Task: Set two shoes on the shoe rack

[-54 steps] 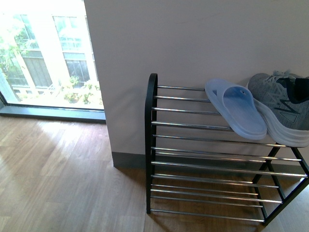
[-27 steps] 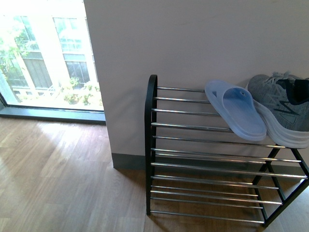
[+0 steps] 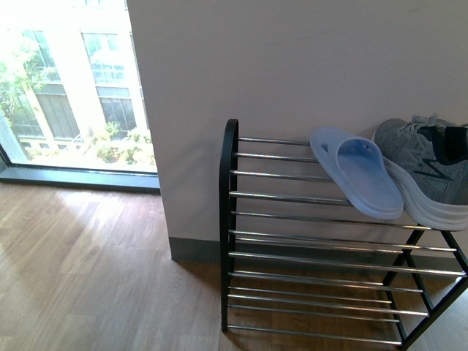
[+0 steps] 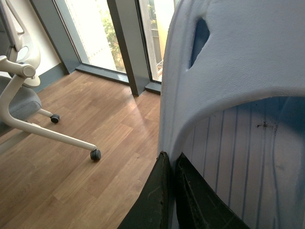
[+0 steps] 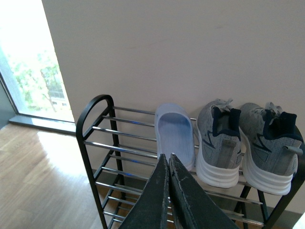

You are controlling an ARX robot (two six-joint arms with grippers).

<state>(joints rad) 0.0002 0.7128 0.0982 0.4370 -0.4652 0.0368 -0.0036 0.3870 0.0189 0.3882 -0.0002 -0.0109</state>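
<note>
Both shoes, grey knit sneakers (image 5: 219,138) (image 5: 267,143) with thick white soles, stand side by side on the top tier of the black shoe rack (image 5: 88,124). In the front view one sneaker (image 3: 428,172) shows at the right edge of the rack (image 3: 230,219). Beside them on the same tier lies a pale blue slide sandal (image 5: 174,131) (image 3: 358,172). My right gripper (image 5: 168,160) is shut and empty, held in front of the rack. My left gripper (image 4: 170,160) is shut on the side edge of another slide sandal (image 4: 238,71), which fills that view.
A white wall rises behind the rack. A tall window (image 3: 66,88) is to its left, above wood flooring (image 3: 88,278). The white wheeled base of an office chair (image 4: 28,109) stands on the floor in the left wrist view.
The rack and the shoes sit slightly lower in the front view than before. Nothing on the rack has shifted relative to it.
</note>
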